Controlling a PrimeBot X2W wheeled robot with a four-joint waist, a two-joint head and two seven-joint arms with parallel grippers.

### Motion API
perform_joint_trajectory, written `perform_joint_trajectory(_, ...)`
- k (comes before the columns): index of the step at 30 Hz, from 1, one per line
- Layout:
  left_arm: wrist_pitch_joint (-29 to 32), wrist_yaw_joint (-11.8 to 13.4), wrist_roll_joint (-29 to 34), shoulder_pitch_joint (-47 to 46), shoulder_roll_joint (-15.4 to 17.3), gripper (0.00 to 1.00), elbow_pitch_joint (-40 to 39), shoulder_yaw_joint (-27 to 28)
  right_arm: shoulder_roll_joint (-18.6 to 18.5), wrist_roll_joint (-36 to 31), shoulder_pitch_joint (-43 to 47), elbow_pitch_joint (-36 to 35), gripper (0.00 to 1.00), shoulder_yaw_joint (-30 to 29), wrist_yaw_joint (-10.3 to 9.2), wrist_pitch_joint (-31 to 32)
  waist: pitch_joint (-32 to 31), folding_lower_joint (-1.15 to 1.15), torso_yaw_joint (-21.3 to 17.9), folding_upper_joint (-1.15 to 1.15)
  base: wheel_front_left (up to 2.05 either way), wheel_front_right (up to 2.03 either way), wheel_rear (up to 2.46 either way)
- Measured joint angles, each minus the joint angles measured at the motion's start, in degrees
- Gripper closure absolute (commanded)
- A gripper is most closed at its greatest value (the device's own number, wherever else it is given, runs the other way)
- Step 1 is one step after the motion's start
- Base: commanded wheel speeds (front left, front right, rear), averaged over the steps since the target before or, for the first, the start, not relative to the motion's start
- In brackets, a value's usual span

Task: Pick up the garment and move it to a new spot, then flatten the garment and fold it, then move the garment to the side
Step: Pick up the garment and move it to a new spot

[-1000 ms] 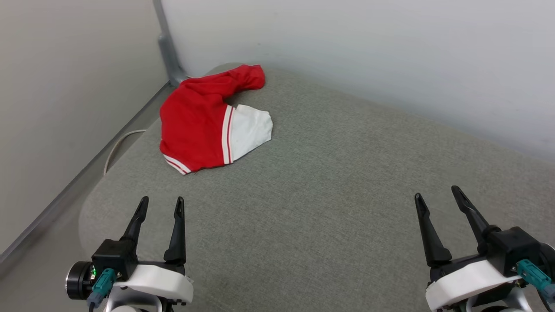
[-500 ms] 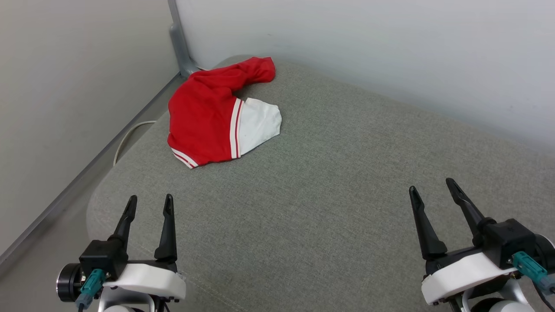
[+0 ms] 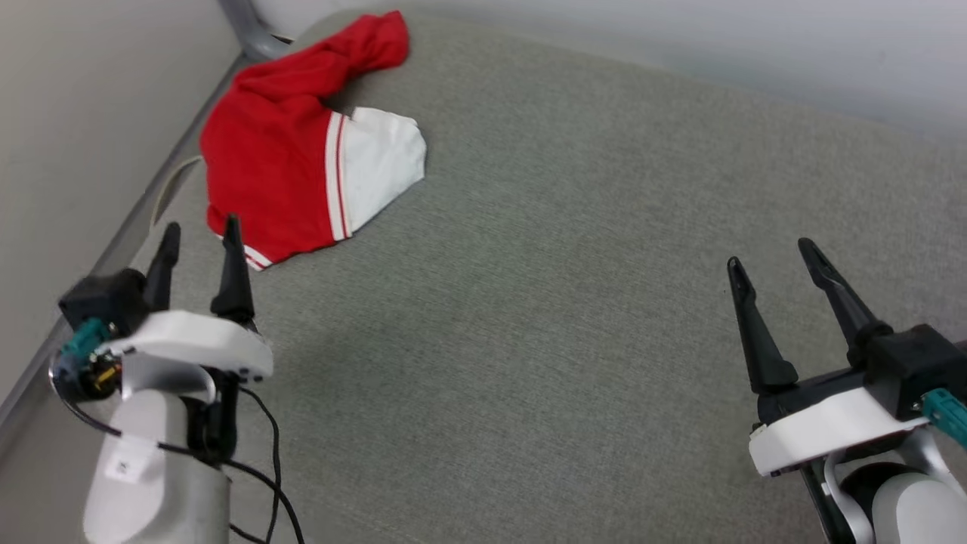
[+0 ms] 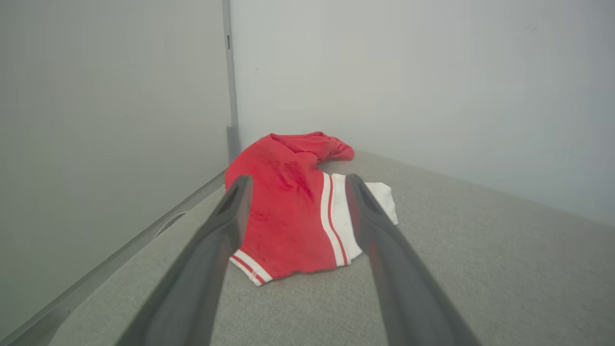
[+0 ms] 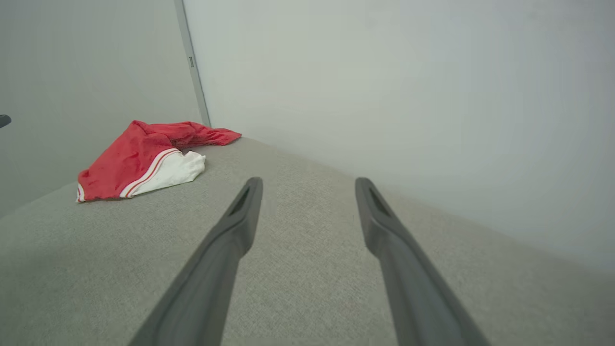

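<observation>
The garment [image 3: 279,174] is a red shirt with a white sleeve and red-white striped trim, lying crumpled near the far left corner of the grey cushioned surface [image 3: 544,302]. It also shows in the left wrist view [image 4: 288,216] and the right wrist view [image 5: 139,163]. My left gripper [image 3: 198,227] is open, its fingertips just short of the garment's near hem, with nothing between them. My right gripper [image 3: 770,253] is open and empty at the lower right, far from the garment.
Pale walls [image 3: 75,113] close in the surface at left and behind. A grey metal post [image 3: 245,30] stands in the corner behind the garment, and a white cable [image 3: 170,181] curls at the surface's left edge.
The head camera has tilted, shifting the whole picture. My left gripper has moved forward to the garment's near hem. Both grippers stay open; the garment lies as before.
</observation>
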Motion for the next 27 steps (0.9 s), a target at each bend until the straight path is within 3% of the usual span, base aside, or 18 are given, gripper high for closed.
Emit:
perform_joint_trajectory(10,7.3,-0.8,-7.9,-15.4,9.9,0.00,10.5,0.4,-0.4,0.1,-3.8,-0.7,0.00,-0.8,0.00,-0.9,10.0,0.01,-8.0,0.00,0.00,0.00,0.00)
perform_joint_trajectory(21,31.0,-0.9,-20.3,-25.0,20.9,0.00,18.8,-1.3,-0.7,0.6,-7.7,-0.8,0.00,-0.5,0.00,-2.1,19.8,0.01,-14.6,0.00,0.00,0.00,0.00)
perform_joint_trajectory(27,43.2,0.1,-22.4,-26.6,25.0,0.00,22.0,-1.3,-0.6,1.0,-8.8,-0.7,0.00,0.0,0.00,-2.6,23.2,0.00,-16.6,0.00,0.00,0.00,0.00)
